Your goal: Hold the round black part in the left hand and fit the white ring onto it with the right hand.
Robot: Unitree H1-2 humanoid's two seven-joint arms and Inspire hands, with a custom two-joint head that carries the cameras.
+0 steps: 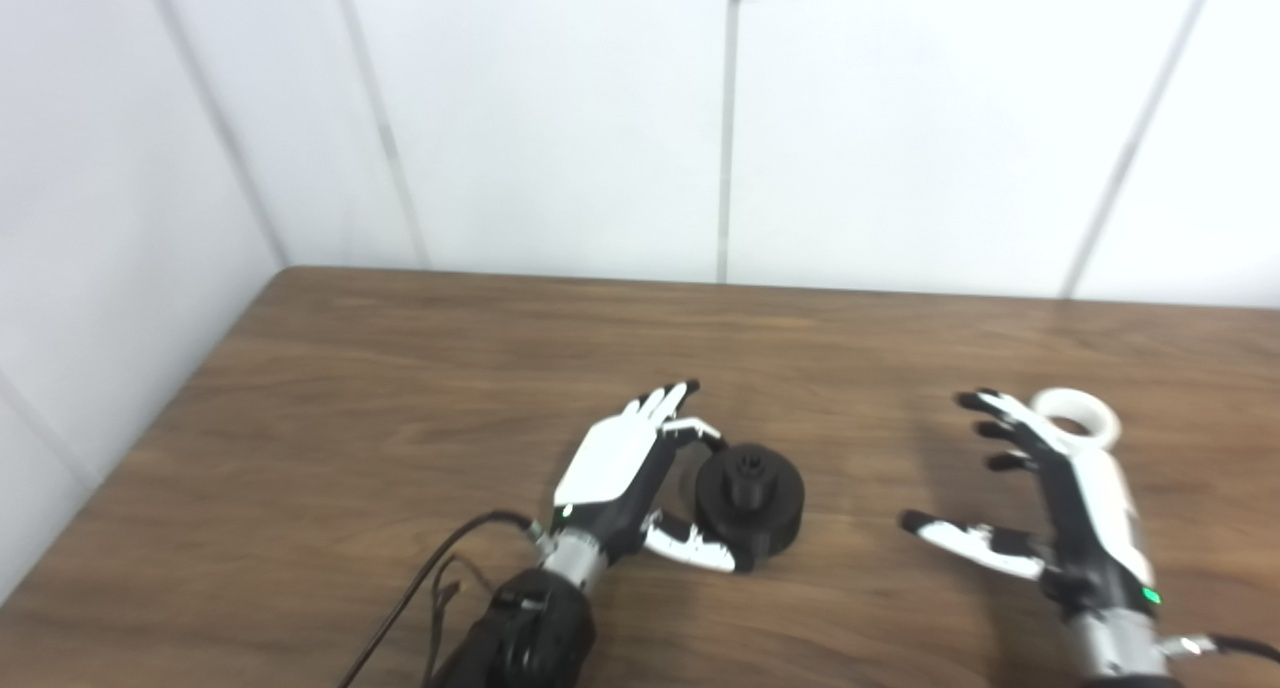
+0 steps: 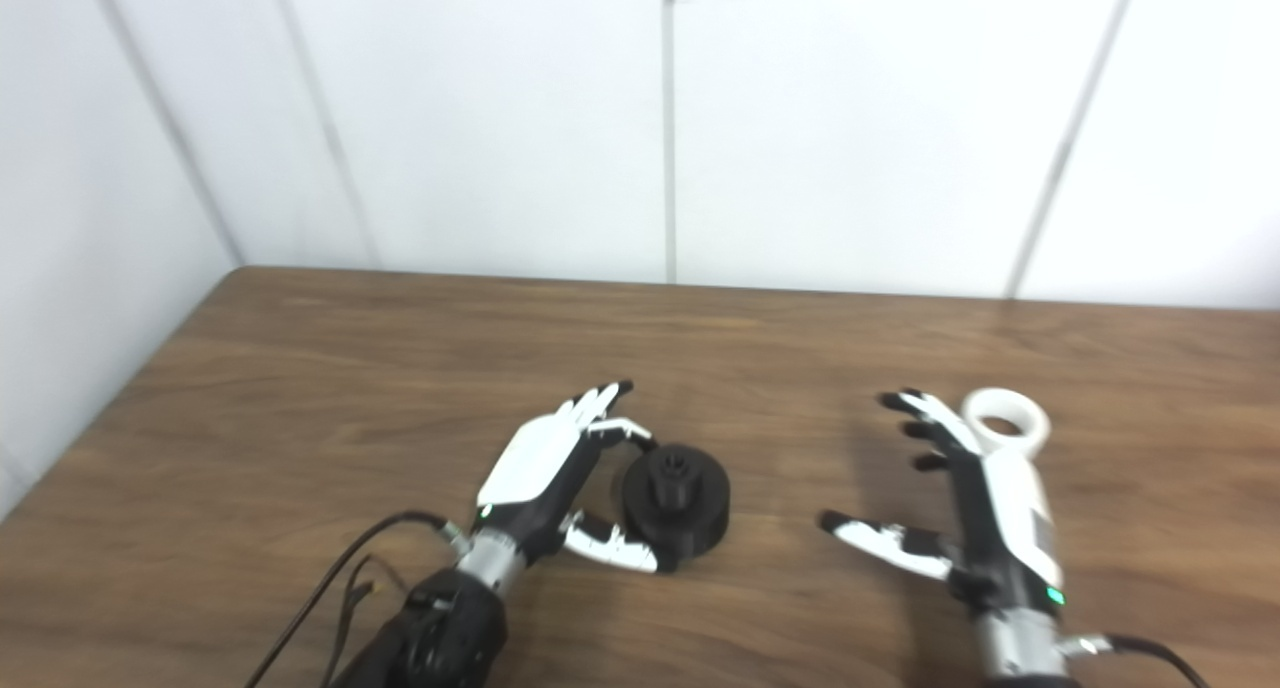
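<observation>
The round black part lies on the wooden table, a toothed hub sticking up from its middle. My left hand is open right beside it on its left, thumb curving under the near side and fingers reaching past the far side, not closed on it. A white ring lies flat on the table further right. My right hand is open with fingers spread, its fingertips just left of the ring and its back partly covering the ring's near edge.
White wall panels rise behind the table's far edge, and another wall runs along the left edge. Black cables trail from my left forearm across the near table.
</observation>
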